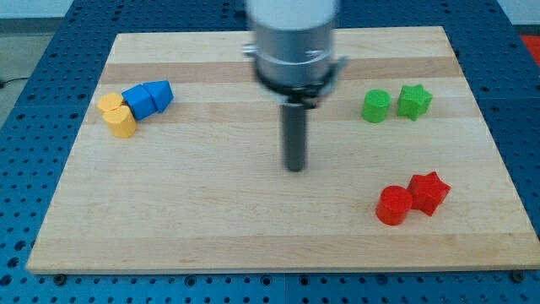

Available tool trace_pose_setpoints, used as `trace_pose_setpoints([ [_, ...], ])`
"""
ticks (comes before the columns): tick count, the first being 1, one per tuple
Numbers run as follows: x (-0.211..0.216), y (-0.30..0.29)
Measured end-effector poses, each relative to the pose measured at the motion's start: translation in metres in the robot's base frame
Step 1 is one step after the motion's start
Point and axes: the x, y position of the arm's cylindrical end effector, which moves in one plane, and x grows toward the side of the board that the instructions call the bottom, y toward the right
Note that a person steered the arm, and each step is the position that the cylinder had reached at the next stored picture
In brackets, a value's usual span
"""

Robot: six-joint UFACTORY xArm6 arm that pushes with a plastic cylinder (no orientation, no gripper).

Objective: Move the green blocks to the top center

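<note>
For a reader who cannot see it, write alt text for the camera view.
My tip rests mid-board, touching no block. A green cylinder and green star sit at the view's right, red blocks below them, blue and yellow blocks at left.

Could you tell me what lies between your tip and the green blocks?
Nothing: in the camera view only bare board separates my tip from the green cylinder and green star.

1. Bright, even light falls from overhead, without glare on the pale table [211, 228].
2. Shadows are faint and short.
3. The arm's upper housing [294, 38] looks blurred; the blocks stay fairly sharp.
</note>
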Motion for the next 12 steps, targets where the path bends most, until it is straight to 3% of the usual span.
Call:
trace_pose_setpoints([
  [1,-0.011,0.089],
  [3,-0.09,0.234],
  [4,-0.108,0.195],
  [6,-0.091,0.063],
  [8,-0.079,0.066],
  [9,-0.079,-0.007],
  [10,-0.08,-0.015],
  [12,-0.045,0.078],
])
